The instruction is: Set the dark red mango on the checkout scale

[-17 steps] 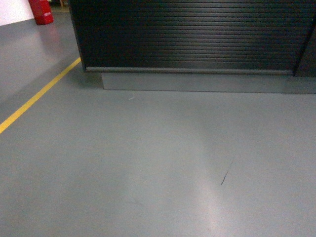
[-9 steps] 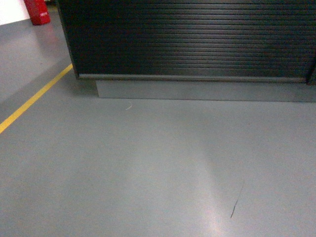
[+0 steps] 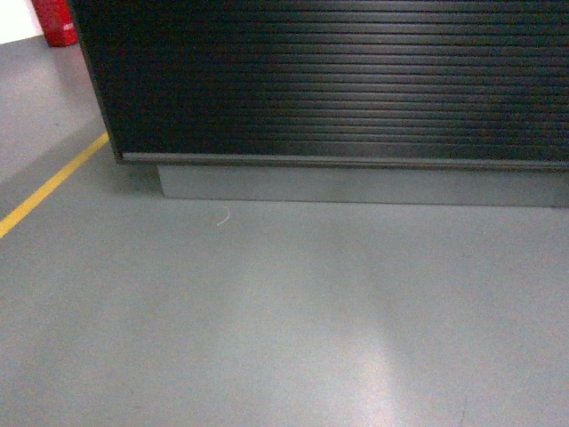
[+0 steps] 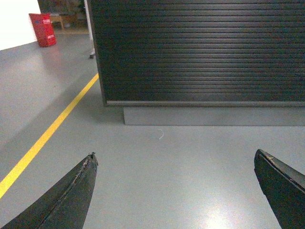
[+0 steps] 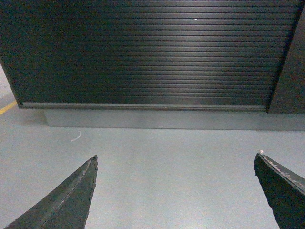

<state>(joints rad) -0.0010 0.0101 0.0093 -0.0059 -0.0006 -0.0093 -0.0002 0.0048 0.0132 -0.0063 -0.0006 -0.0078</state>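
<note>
The checkout point(image 3: 338, 84) filled the upper part of every view, its ribbed dark front above a grey plinth, straight ahead of both hands. Neither arm could be judged nearer. The left hand point(image 4: 175, 191) and right hand point(image 5: 175, 191) were spread wide, pinching nothing. Neither the dark red mango nor the scale could be seen anywhere, so their look was left untold.
</note>
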